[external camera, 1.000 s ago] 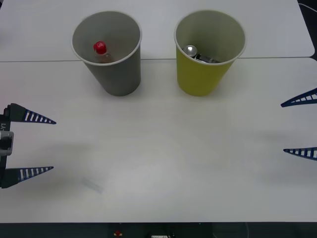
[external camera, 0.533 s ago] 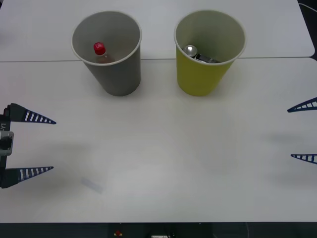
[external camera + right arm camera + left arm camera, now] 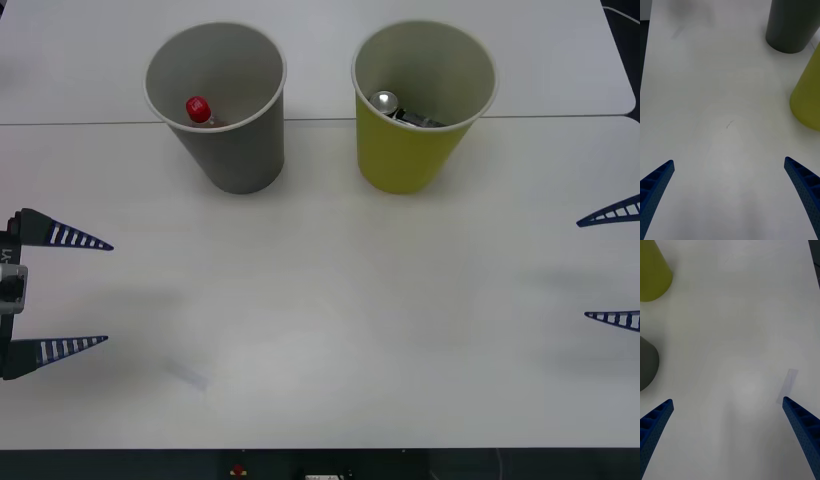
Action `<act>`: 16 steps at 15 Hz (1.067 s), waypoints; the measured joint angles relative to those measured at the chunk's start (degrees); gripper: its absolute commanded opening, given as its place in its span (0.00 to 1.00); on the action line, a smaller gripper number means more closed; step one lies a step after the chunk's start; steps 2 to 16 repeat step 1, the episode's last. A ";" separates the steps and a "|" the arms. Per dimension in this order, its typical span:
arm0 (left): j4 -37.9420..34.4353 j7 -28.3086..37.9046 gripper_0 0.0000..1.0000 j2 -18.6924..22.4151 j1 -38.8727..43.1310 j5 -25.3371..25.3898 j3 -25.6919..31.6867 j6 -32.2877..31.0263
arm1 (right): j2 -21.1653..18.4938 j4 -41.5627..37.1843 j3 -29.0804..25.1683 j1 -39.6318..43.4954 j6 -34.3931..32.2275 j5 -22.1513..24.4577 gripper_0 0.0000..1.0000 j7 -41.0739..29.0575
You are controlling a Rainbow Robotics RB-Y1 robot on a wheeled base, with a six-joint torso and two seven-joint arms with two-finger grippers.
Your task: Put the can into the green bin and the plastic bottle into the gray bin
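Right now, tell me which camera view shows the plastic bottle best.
The front view. It looks down into the gray bin, where the bottle's red cap and a little of its neck show against the wall. Both wrist views see that bin from outside, low on its wall, so nothing of the bottle appears there.

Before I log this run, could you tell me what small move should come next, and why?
Probably none beyond parking: the plastic bottle sits in the gray bin, the can in the green bin, and the left claw and right claw are open at the table's edges.
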 measured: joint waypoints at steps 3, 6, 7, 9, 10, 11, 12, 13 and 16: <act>0.00 0.00 1.00 0.00 0.00 0.00 0.00 0.00 | 0.00 0.00 0.00 0.00 0.00 0.01 1.00 0.00; 0.00 0.00 1.00 0.00 0.00 0.00 0.00 0.00 | 0.00 0.00 0.00 0.00 0.00 0.01 1.00 0.00; 0.00 0.00 1.00 0.00 0.00 0.00 0.00 0.00 | 0.00 0.00 0.00 0.00 0.00 0.01 1.00 0.00; 0.00 0.00 1.00 0.00 0.00 0.00 0.00 0.00 | 0.00 0.00 0.00 0.00 0.00 0.01 1.00 0.00; 0.00 0.00 1.00 0.00 0.00 0.00 0.00 0.00 | 0.00 0.00 0.00 0.00 0.00 0.01 1.00 0.00; 0.00 0.00 1.00 0.00 0.00 0.00 0.00 0.00 | 0.00 0.00 0.00 0.00 0.00 0.01 1.00 0.00; 0.00 0.00 1.00 0.00 0.00 0.00 0.00 0.00 | 0.00 0.00 0.00 0.00 0.00 0.01 1.00 0.00; 0.00 0.00 1.00 0.00 0.00 0.00 0.00 0.00 | 0.00 0.00 0.00 0.00 0.00 0.01 1.00 0.00; 0.00 0.00 1.00 0.00 0.00 0.00 0.00 0.00 | 0.00 0.00 0.00 0.00 0.00 0.01 1.00 0.00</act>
